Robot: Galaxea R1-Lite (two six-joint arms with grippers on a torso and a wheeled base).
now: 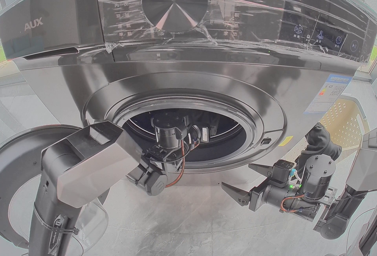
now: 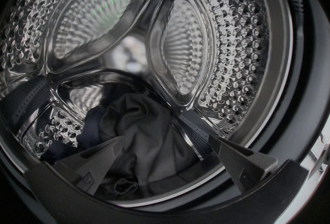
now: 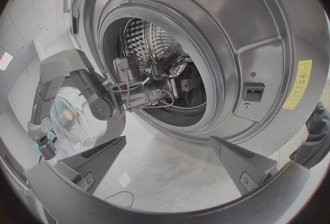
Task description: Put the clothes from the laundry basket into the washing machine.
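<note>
The washing machine (image 1: 188, 84) stands with its round opening uncovered. My left gripper (image 2: 165, 140) is inside the drum (image 2: 223, 29), open and holding nothing, just above a heap of dark clothes (image 2: 144, 128) on the drum floor. From the head camera the left gripper (image 1: 205, 133) is seen past the door ring. My right gripper (image 1: 237, 176) hangs open and empty in front of the machine, low and to the right of the opening. Beside it, a dark garment (image 1: 322, 143) lies over the pale perforated laundry basket (image 1: 347, 117).
The machine's door (image 1: 19, 158) is swung open at the left, beside my left arm. Grey tiled floor (image 1: 188, 217) lies bare below the opening. In the right wrist view my left arm (image 3: 103, 97) crosses the opening's rim.
</note>
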